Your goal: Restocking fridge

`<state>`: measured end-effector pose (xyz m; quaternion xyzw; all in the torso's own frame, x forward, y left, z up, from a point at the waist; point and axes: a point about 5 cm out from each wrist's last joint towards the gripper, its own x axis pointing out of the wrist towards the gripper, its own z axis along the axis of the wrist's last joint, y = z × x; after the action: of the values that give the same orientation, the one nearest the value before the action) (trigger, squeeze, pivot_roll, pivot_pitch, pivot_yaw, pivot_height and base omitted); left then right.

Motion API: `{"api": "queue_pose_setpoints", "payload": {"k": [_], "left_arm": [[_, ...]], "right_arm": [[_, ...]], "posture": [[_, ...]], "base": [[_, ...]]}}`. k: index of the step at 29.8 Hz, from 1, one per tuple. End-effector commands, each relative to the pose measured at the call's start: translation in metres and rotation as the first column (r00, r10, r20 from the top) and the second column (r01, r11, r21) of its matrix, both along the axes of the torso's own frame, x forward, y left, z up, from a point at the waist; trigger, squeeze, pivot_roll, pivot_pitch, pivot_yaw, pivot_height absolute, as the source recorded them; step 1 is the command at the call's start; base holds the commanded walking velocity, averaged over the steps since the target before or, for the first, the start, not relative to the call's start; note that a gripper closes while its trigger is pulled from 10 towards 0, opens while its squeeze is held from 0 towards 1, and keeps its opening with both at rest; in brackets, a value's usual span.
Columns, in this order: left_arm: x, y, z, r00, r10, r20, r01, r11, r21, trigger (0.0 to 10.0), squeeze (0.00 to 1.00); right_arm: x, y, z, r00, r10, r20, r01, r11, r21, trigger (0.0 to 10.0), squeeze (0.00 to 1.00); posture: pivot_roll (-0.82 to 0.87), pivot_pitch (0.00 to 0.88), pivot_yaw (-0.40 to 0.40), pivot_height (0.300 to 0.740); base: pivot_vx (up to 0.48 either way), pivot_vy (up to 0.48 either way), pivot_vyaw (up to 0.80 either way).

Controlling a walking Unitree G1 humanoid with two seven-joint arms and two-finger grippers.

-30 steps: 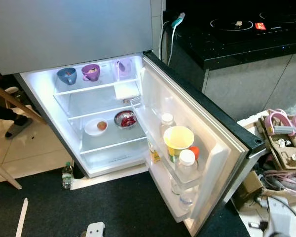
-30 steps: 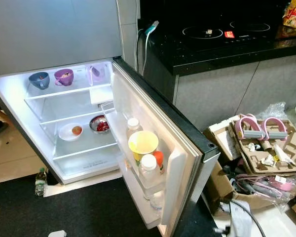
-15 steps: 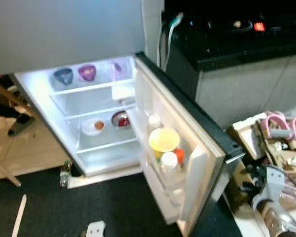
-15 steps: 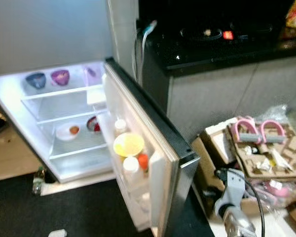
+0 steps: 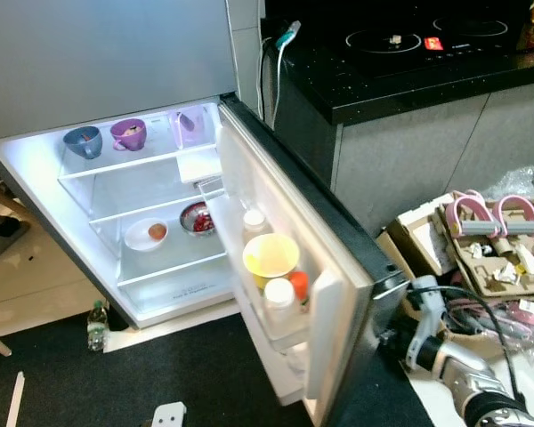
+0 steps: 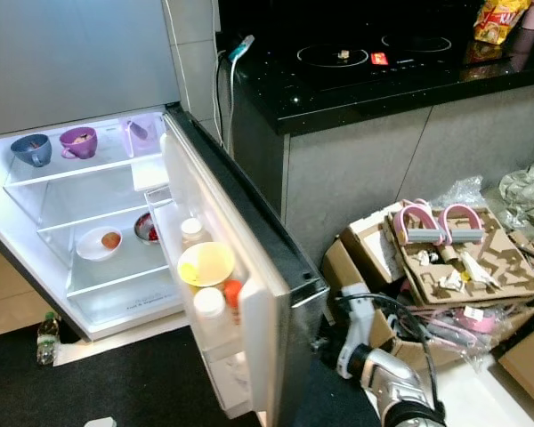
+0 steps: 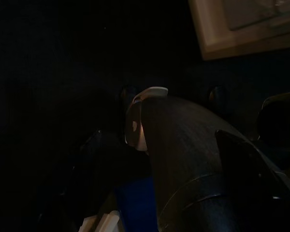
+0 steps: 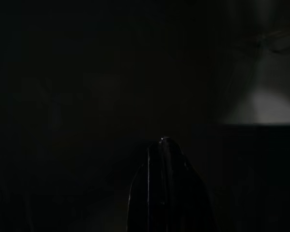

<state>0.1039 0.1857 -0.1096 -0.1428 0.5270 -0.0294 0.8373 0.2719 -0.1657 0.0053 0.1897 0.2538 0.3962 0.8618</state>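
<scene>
Eye views: the fridge (image 5: 160, 169) stands open, its door (image 5: 294, 267) swung wide, door shelf holding a yellow cup (image 5: 271, 255) and white-capped bottles (image 5: 279, 298).
Right arm (image 6: 378, 374): raised behind the door's outer edge (finger state cannot be told).
Left wrist view: dark; left gripper (image 7: 183, 159) hangs idle, grip unreadable.
Right wrist view: near black.
Advice: push the fridge door shut from its outer side with the right arm.

Both head eyes look down from up high at the open fridge (image 5: 160, 213) and its door (image 6: 222, 267), the right eye sitting a bit further right. Wrist cams are near-black, pointing along dark fingers.
</scene>
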Motion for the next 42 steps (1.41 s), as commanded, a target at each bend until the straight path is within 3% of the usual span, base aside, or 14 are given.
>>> {"api": "queue_pose_setpoints", "payload": {"k": [1, 4, 6, 8, 10, 11, 12, 20, 22, 23, 25, 29, 36, 42], "left_arm": [[-0.013, -0.006, -0.004, 0.998, -0.018, -0.056, 0.016, 1.000, -0.024, 10.0, 0.00], [-0.014, -0.006, -0.004, 0.998, -0.016, -0.056, 0.014, 1.000, -0.025, 10.0, 0.00], [-0.014, -0.006, -0.004, 0.998, -0.015, -0.055, 0.013, 1.000, -0.026, 10.0, 0.00], [-0.014, -0.007, -0.004, 0.998, -0.015, -0.056, 0.013, 1.000, -0.027, 10.0, 0.00], [-0.015, -0.008, -0.005, 0.998, -0.015, -0.058, 0.014, 1.000, -0.027, 10.0, 0.00], [-0.015, -0.008, -0.005, 0.998, -0.015, -0.058, 0.014, 1.000, -0.027, 10.0, 0.00], [-0.015, -0.008, -0.005, 0.998, -0.014, -0.059, 0.013, 1.000, -0.026, 10.0, 0.00], [-0.016, -0.009, -0.005, 0.998, -0.012, -0.062, 0.011, 1.000, -0.027, 10.0, 0.00], [-0.016, -0.010, -0.005, 0.998, -0.013, -0.062, 0.011, 1.000, -0.029, 10.0, 0.00], [-0.016, -0.010, -0.005, 0.998, -0.013, -0.062, 0.011, 1.000, -0.029, 10.0, 0.00], [-0.016, -0.011, -0.005, 0.998, -0.014, -0.062, 0.013, 0.999, -0.030, 10.0, 0.00], [-0.016, -0.010, -0.005, 0.998, -0.019, -0.062, 0.018, 1.000, -0.024, 10.0, 0.00], [-0.010, 0.000, -0.003, 0.999, -0.039, -0.038, 0.041, 0.997, 0.061, 10.0, 0.00], [-0.004, 0.004, -0.002, 0.998, -0.062, -0.032, 0.064, 0.994, 0.089, 10.0, 0.00]], "right_arm": [[0.011, 0.032, 0.019, 0.984, 0.153, 0.085, -0.159, 0.985, 0.070, 10.0, 0.00], [0.009, 0.080, 0.064, 0.893, 0.365, 0.264, -0.437, 0.845, 0.308, 10.0, 0.00], [0.008, 0.088, 0.081, 0.868, 0.383, 0.315, -0.485, 0.786, 0.383, 10.0, 0.00], [0.023, 0.077, 0.073, 0.919, 0.273, 0.283, -0.368, 0.852, 0.372, 10.0, 0.00], [0.033, 0.061, 0.054, 0.971, 0.118, 0.210, -0.172, 0.950, 0.262, 10.0, 0.00], [0.033, 0.061, 0.054, 0.971, 0.118, 0.210, -0.172, 0.950, 0.262, 10.0, 0.00], [0.034, 0.046, 0.037, 0.990, 0.012, 0.139, -0.033, 0.988, 0.152, 10.0, 0.00], [0.001, 0.002, -0.010, 0.983, -0.178, -0.035, 0.173, 0.978, -0.113, 10.0, 0.00], [-0.021, -0.017, -0.032, 0.955, -0.267, -0.125, 0.230, 0.940, -0.253, 10.0, 0.00], [-0.021, -0.017, -0.032, 0.955, -0.267, -0.125, 0.230, 0.940, -0.253, 10.0, 0.00], [-0.046, -0.040, -0.053, 0.906, -0.381, -0.184, 0.272, 0.858, -0.435, 10.0, 0.00], [-0.080, -0.062, -0.073, 0.853, -0.472, -0.224, 0.270, 0.766, -0.584, 10.0, 0.00], [-0.132, -0.079, -0.094, 0.763, -0.575, -0.296, 0.231, 0.670, -0.706, 10.0, 0.00], [-0.157, -0.077, -0.104, 0.738, -0.585, -0.337, 0.167, 0.641, -0.749, 10.0, 0.00]], "posture": [[-0.04, 0.052, 0.033, 0.740], [-0.04, 0.052, 0.033, 0.740], [-0.03, 0.053, 0.029, 0.740], [-0.03, 0.052, 0.027, 0.740], [-0.03, 0.052, 0.026, 0.740], [-0.03, 0.052, 0.026, 0.740], [-0.03, 0.053, 0.024, 0.740], [-0.03, 0.056, 0.021, 0.740], [-0.03, 0.056, 0.020, 0.740], [-0.03, 0.056, 0.020, 0.740], [-0.03, 0.056, 0.020, 0.740], [-0.03, 0.048, 0.024, 0.740], [-0.03, 0.018, 0.025, 0.740], [-0.02, 0.000, 0.031, 0.740]], "base": [[0.000, 0.000, 0.00], [0.000, 0.000, 0.00], [0.000, 0.000, 0.00], [0.000, 0.000, 0.00], [0.000, 0.000, 0.00], [0.000, 0.000, 0.00], [0.000, 0.000, 0.00], [0.000, 0.000, 0.00], [0.000, 0.000, 0.38], [0.000, 0.000, 0.75], [0.000, 0.000, 0.74], [0.000, 0.000, 0.74], [0.000, 0.000, 0.74], [0.000, 0.000, 0.74]]}}
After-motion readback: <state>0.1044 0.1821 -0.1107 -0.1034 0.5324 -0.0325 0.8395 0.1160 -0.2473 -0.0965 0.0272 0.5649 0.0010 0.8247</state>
